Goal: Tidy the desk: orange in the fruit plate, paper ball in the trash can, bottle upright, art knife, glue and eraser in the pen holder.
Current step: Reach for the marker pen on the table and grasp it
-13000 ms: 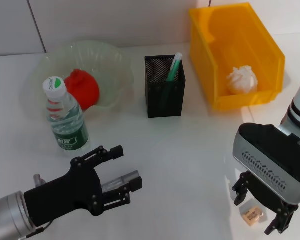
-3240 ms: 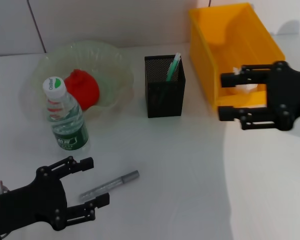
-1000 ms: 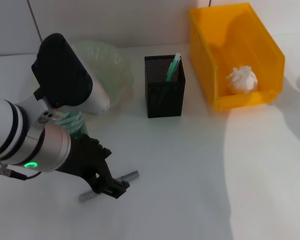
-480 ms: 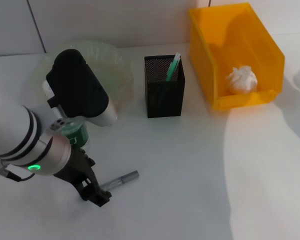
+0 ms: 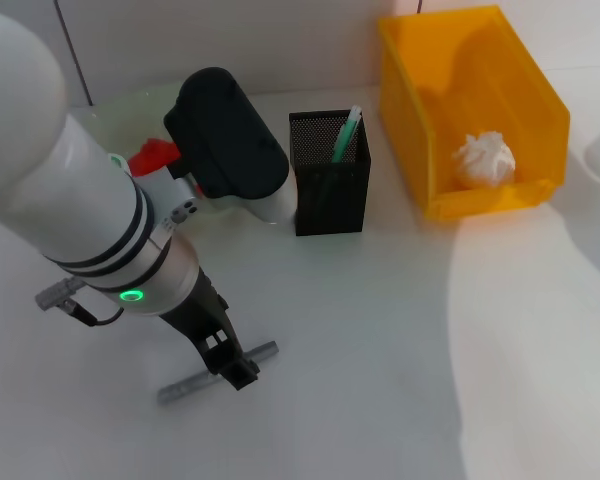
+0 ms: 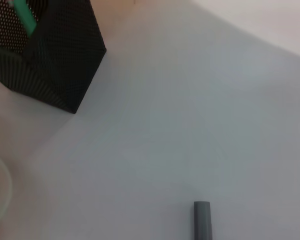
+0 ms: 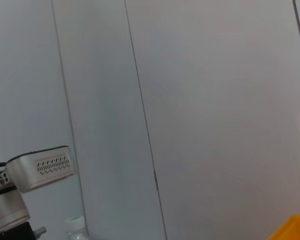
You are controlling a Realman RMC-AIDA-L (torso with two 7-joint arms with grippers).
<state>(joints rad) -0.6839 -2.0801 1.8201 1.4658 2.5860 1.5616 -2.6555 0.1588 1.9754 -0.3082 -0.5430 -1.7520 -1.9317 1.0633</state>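
Observation:
The grey art knife [image 5: 185, 385] lies flat on the white desk at the front left; its end shows in the left wrist view [image 6: 202, 222]. My left gripper [image 5: 228, 362] is down on the knife's middle. The black mesh pen holder [image 5: 329, 190] stands at centre back with a green stick [image 5: 348, 133] in it, and shows in the left wrist view [image 6: 50, 65]. The orange [image 5: 155, 155] peeks out in the fruit plate [image 5: 110, 112]. The paper ball [image 5: 485, 158] lies in the yellow trash can [image 5: 458, 75]. The bottle's cap [image 7: 77, 221] shows upright. The eraser and my right gripper are out of view.
My bulky left arm [image 5: 80, 230] hangs over the left half of the desk and hides the bottle and most of the plate in the head view. A tiled wall [image 5: 230, 40] runs behind the desk. A shadow [image 5: 540, 340] covers the desk's middle.
My left arm has swung right and lower, bringing the gripper from the knife's left end to its middle. The arm now hides the bottle. The knife has not moved.

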